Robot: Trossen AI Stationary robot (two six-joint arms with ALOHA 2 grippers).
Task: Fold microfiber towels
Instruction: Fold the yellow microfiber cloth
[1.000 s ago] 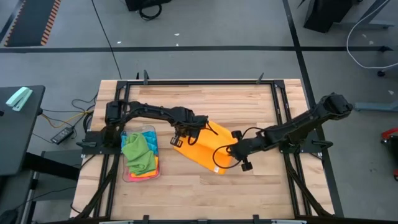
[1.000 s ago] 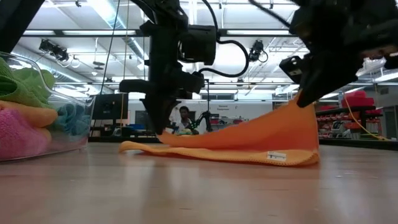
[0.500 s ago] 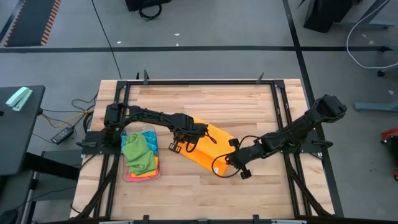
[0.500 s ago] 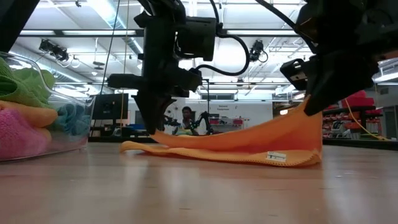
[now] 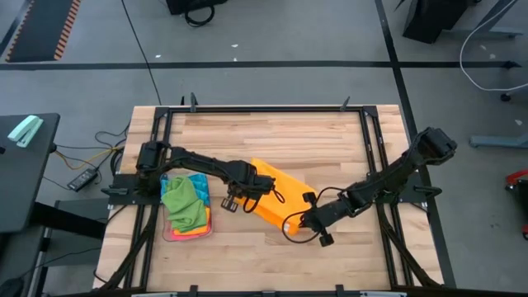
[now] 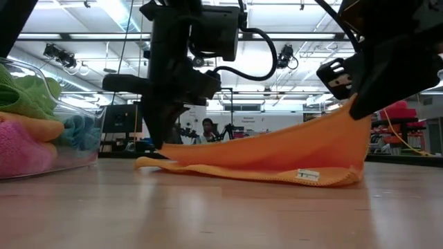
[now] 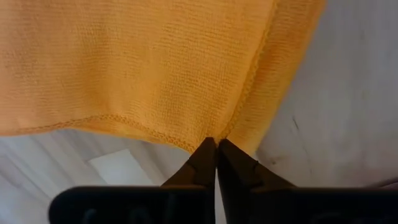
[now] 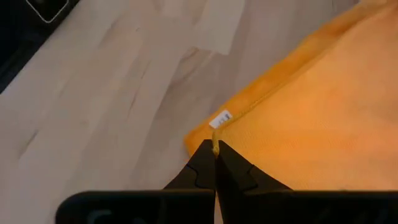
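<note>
Centre of the frame: the left gripper point(image 5: 241, 195) and right gripper point(image 5: 299, 223) have jaws clamped on the soft, woven orange microfiber towel point(image 5: 276, 196) over the pale wooden surface point(image 5: 272, 136).

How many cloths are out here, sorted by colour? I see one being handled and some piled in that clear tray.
Orange: 2, one towel pinched by both hands on the table, one in the tray
Green: 1, on top of the pile
Pink: 1, at the tray's bottom
Blue: 1, in the tray
Total: 5 visible; the pile may hide more.
</note>
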